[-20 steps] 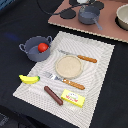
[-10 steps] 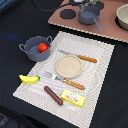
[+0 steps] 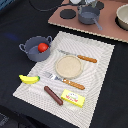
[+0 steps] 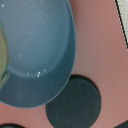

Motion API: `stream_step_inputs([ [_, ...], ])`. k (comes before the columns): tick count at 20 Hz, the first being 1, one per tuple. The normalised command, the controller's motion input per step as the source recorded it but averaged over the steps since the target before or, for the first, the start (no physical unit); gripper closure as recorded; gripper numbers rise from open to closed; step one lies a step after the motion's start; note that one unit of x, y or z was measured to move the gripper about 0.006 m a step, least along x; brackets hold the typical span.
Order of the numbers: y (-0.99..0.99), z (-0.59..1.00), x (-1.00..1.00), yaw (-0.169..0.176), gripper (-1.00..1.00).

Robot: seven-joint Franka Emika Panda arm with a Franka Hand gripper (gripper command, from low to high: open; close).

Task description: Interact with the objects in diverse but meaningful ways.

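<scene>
On the pale striped placemat [image 3: 95,65] near the middle of the exterior view, a round beige plate [image 3: 68,66] sits between a knife [image 3: 79,56] and a fork [image 3: 64,80] with orange handles, with the brown sausage [image 3: 53,95] and the yellow rectangular packet [image 3: 73,98] at the near edge. The grey two-handled pot [image 3: 34,49] holds the red tomato [image 3: 43,47] at the mat's left side, the yellow banana [image 3: 29,79] lying nearer; the grey long-handled saucepan [image 3: 88,14] stands on the far pink board [image 3: 107,26]. The wrist view shows a blue bowl [image 4: 40,55] beside a dark round disc [image 4: 75,104] (a gripper finger appears at the left edge; the gripper is open).
</scene>
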Motion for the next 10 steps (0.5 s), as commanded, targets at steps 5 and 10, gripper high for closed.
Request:
stream_step_inputs([
  [5, 0.17, -0.34, -0.35, -0.008, -1.0],
  [10, 0.16, -0.35, -0.31, -0.011, -1.0],
])
